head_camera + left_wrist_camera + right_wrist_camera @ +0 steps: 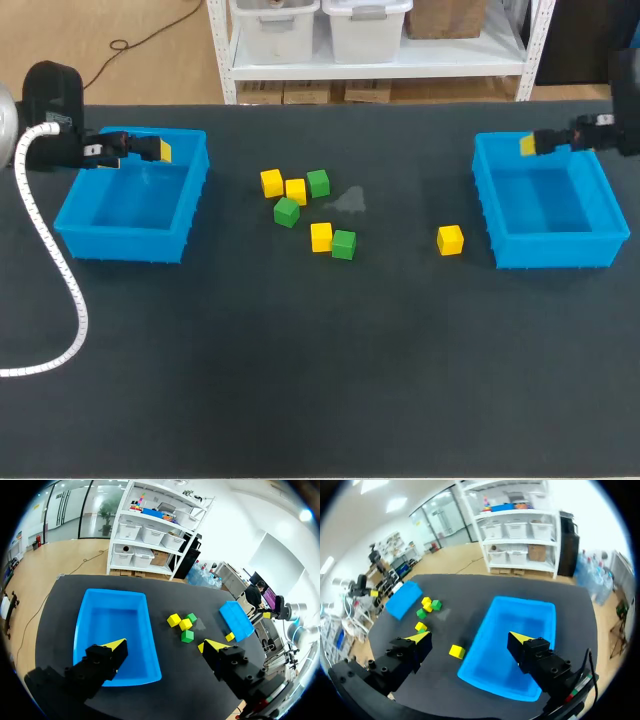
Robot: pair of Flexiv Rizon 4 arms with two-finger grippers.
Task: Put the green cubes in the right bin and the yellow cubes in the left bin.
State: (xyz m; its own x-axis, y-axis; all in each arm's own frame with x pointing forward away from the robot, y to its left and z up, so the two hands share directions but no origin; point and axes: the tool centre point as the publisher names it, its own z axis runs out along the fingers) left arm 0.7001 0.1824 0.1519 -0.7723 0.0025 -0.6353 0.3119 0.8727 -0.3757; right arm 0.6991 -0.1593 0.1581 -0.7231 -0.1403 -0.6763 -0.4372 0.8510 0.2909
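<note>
The dark table bore a pale smudge beside a cluster of three green cubes and three yellow cubes. A fourth yellow cube lay near the right bin. The left gripper hung over the left bin and the right gripper over the right bin, both with jaws spread wide, holding nothing.

Smooth plastic on a matt table
Left bin and right bin under me: smooth blue plastic; the dark top looks dull, felt-like.
</note>
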